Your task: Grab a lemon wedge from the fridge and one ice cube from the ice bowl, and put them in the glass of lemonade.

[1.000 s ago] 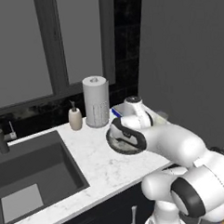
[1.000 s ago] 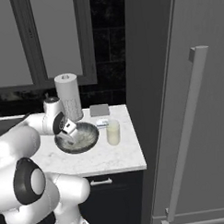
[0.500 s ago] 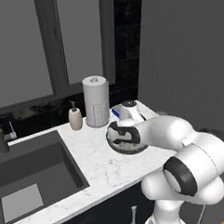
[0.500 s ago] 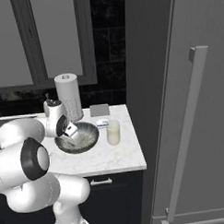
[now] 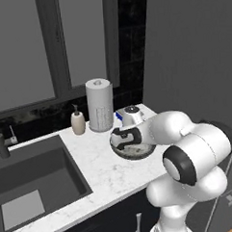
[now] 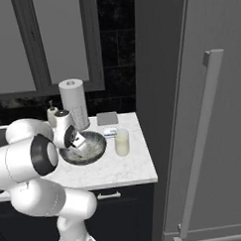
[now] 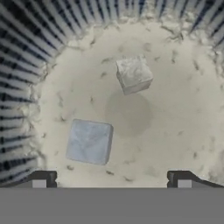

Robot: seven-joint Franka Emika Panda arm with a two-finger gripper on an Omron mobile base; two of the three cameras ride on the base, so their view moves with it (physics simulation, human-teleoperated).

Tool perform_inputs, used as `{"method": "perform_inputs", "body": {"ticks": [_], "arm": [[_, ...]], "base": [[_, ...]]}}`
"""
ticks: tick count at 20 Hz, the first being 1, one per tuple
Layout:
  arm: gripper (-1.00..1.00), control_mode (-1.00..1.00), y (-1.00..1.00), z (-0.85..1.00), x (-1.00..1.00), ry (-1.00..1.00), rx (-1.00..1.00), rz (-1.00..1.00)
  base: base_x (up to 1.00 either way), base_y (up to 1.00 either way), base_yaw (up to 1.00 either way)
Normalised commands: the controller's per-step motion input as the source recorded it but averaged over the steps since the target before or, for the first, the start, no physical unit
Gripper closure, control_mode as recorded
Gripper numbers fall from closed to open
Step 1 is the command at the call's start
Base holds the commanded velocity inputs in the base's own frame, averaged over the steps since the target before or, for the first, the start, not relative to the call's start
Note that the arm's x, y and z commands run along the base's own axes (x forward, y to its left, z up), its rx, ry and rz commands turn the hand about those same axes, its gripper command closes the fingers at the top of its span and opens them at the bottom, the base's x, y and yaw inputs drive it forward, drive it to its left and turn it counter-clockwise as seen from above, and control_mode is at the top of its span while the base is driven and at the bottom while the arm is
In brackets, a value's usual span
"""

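White marble counter point(image 5: 106, 171) over dark navy cabinets point(image 6: 121, 216). Dark sink basin point(image 5: 30, 185) at 8 o'clock in left base view. Grey-framed window panels point(image 5: 51, 44) at 11 o'clock. Black tiled wall point(image 6: 117, 53) behind counter. Light flat, even.

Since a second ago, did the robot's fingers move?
Yes. The fingers have dropped lower into the wide dark-grey ice bowl, with the hand sliding a bit toward the tall white paper-towel roll.
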Motion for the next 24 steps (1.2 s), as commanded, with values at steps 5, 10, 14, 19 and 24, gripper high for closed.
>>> {"method": "perform_inputs", "body": {"ticks": [5,10,14,19,24], "arm": [[-1.0,-1.0,0.0,-0.19,0.29,0.0,0.0,-0.02],[-1.0,-1.0,0.0,-0.17,0.31,0.0,0.0,-0.03],[-1.0,-1.0,0.0,-0.2,0.17,0.0,0.0,-0.03],[-1.0,-1.0,0.0,-0.3,-0.3,0.0,0.0,-0.01],[-1.0,-1.0,0.04,-0.09,-0.59,0.0,0.0,0.0]], "base": [[0.0,0.0,0.0],[0.0,0.0,0.0],[0.0,0.0,0.0],[0.0,0.0,0.0],[0.0,0.0,0.0]]}}
